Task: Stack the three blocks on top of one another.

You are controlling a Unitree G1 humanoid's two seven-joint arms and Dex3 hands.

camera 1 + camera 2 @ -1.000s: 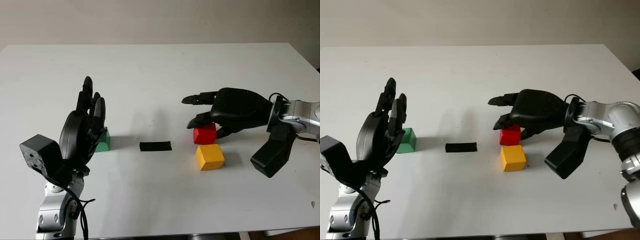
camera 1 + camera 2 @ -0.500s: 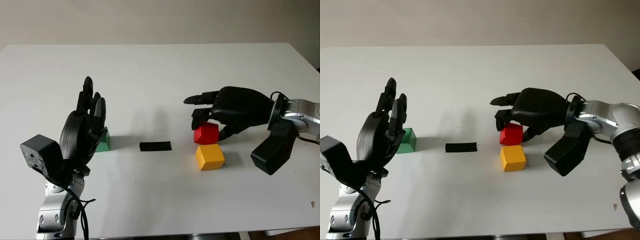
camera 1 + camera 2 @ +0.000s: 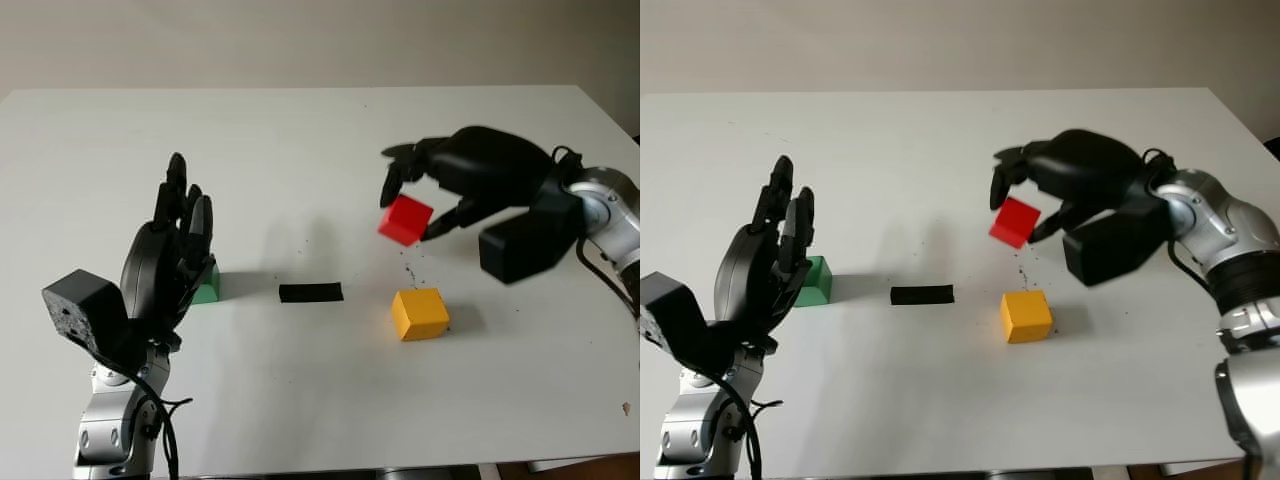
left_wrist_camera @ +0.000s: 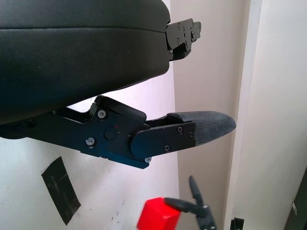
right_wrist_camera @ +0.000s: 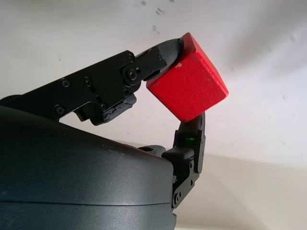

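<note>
My right hand (image 3: 412, 203) is shut on the red block (image 3: 405, 220), pinching it tilted in the air above the table; the right wrist view has the red block (image 5: 188, 91) between the fingertips. Below it and a little nearer me, the yellow block (image 3: 419, 313) sits on the white table (image 3: 300, 150). The green block (image 3: 207, 285) lies at the left, partly hidden behind my left hand (image 3: 178, 235), which stands upright and open beside it. The red block (image 4: 158, 215) also appears far off in the left wrist view.
A strip of black tape (image 3: 311, 293) lies on the table between the green and yellow blocks. Small dark specks (image 3: 410, 272) dot the surface under the lifted block. The table's right edge runs near my right forearm (image 3: 600, 205).
My right hand closed on the red block and lifted it off the table, up and slightly away from the yellow block. The left hand has stayed in place.
</note>
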